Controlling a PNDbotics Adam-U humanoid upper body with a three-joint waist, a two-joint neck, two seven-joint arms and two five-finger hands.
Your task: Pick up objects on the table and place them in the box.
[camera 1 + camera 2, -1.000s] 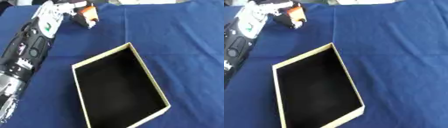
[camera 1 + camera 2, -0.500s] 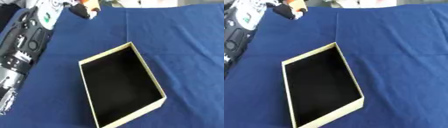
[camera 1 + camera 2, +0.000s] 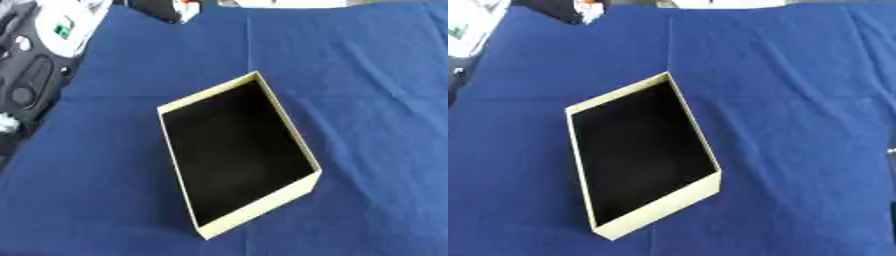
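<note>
Reaching in from upper left in the left eye view, left arm; hand cropped at top edge, grip impossible to tell. Lying below and right of it, box on blue cloth. Showing likewise in the right eye view.

No text, brand or number can be read; a small green mark on the left arm is illegible.
</note>
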